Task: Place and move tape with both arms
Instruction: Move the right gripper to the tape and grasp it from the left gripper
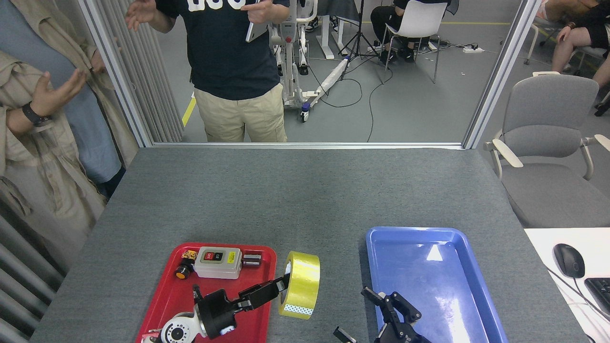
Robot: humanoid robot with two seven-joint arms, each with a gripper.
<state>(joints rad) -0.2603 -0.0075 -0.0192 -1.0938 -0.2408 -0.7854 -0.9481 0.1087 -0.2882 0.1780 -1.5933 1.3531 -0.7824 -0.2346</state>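
Observation:
The tape [301, 284], a yellow roll standing on edge, is held just right of the red tray [224, 247], between the two trays. My left gripper [282, 286] reaches in from the lower left and is shut on the roll's left wall, one finger inside the core. My right gripper [353, 310] sits low at the bottom edge, over the blue tray's [429, 267] left rim. It is turned toward the tape, its fingers [371, 295] spread open and holding nothing. A gap separates it from the roll.
The red tray holds a grey switch box [218, 261], an orange button [181, 272] and a small black cylinder [251, 260]. People stand at the table's far and left edges. A grey chair [548, 143] and a white desk with a mouse [568, 260] are at the right.

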